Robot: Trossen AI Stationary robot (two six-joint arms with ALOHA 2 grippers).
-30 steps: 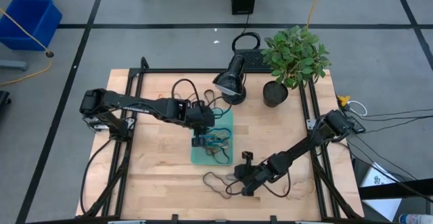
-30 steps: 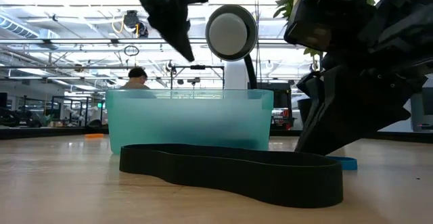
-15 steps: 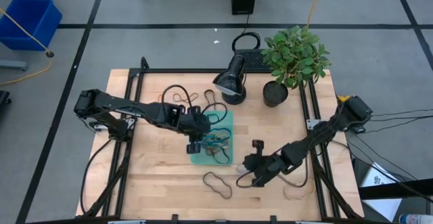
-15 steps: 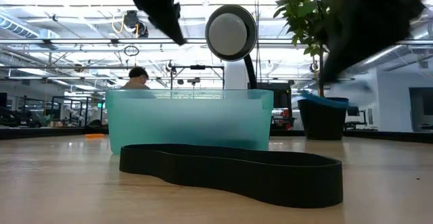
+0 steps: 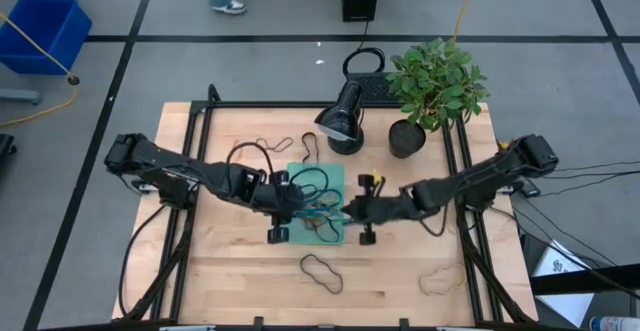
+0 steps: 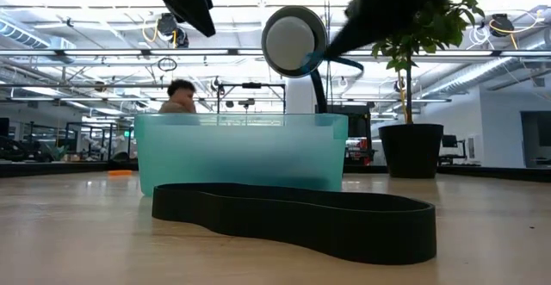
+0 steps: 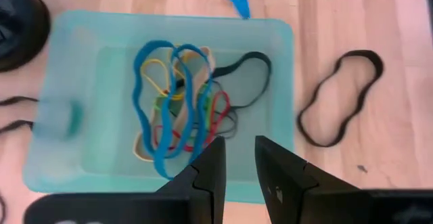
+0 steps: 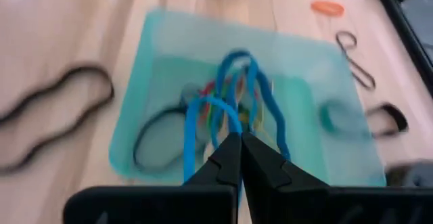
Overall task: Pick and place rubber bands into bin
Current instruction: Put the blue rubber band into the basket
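Holding position: the right gripper [image 8: 238,146] hangs at the bin's right edge, fingers pinched together on a blue rubber band [image 8: 206,109] that hangs well above the rim.
Left gripper: the left gripper [image 7: 237,158] sits at the bin's left-near edge, fingers slightly apart, gripping nothing.
Bin contents: a tangle of rubber bands [image 7: 179,99], blue, yellow, red, tan and black, lies inside.
Loose stock: a black band [image 5: 321,272] lies on the table [image 5: 240,271] near of the bin; thinner bands [image 5: 268,147] lie to its far left.
Deciding relation: the held band hangs at the bin's right edge, so release should need a move left over the bin first.
Next candidate: the black band's long axis runs left to right; judged roughly equidistant from both arms.
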